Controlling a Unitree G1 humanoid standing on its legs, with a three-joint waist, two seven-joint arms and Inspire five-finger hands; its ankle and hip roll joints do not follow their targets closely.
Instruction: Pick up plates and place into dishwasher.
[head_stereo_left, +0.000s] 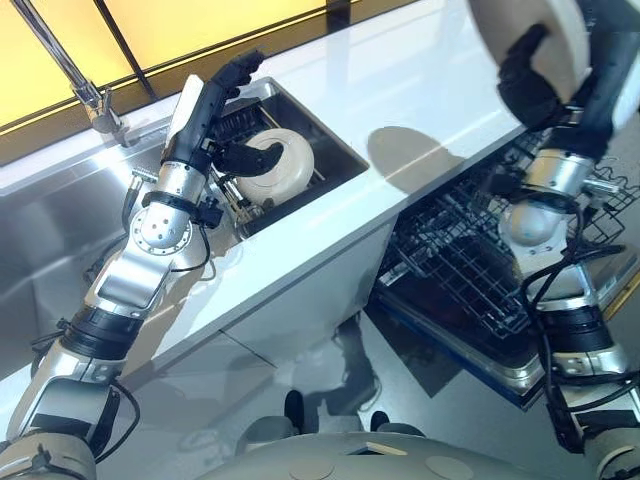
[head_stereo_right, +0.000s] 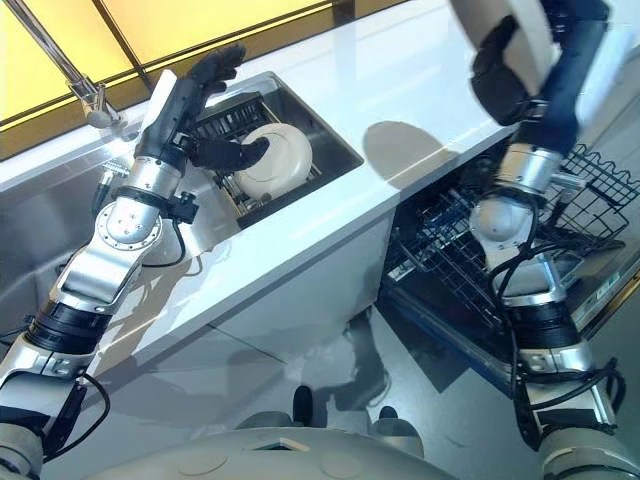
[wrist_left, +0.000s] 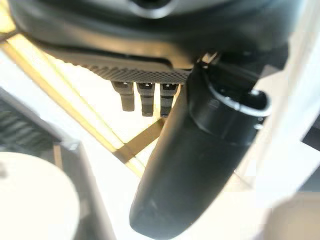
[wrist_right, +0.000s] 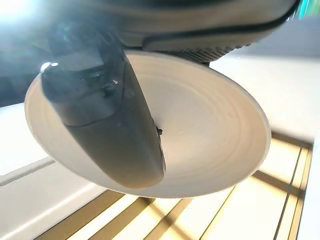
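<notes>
Two plates are in play. The right robot hand (head_stereo_left: 535, 75) is raised high above the far end of the white desk (head_stereo_left: 420, 90), its thumb and fingers clamped on a cream plate (wrist_right: 210, 135); the right wrist view shows the thumb lying across the plate's concave face with the fingers hidden behind the rim, which the head views do not resolve. That plate is held roughly on edge, its face turned toward the camera. Below and slightly nearer the robot sits the pulled-out dishwasher rack (head_stereo_left: 470, 270), a dark wire basket under the desk's edge, so the held plate lies above the rack and must, in my judgement, descend and come toward the robot to reach the tines; the right arm is plainly the nearer one for that. The left robot hand (head_stereo_right: 205, 100) hovers over the sink (head_stereo_left: 300, 130) with fingers extended and relaxed and the thumb spread, gripping nothing. Just beside its thumb a second plate (head_stereo_left: 275, 165) stands tilted in a sink rack (head_stereo_left: 240, 120); whether the thumb touches it cannot be determined. The left wrist view shows the straight fingertips (wrist_left: 145, 97) and the plate's pale edge, confirming an empty grasp. A faucet (head_stereo_left: 85, 85) stands beyond the sink.
</notes>
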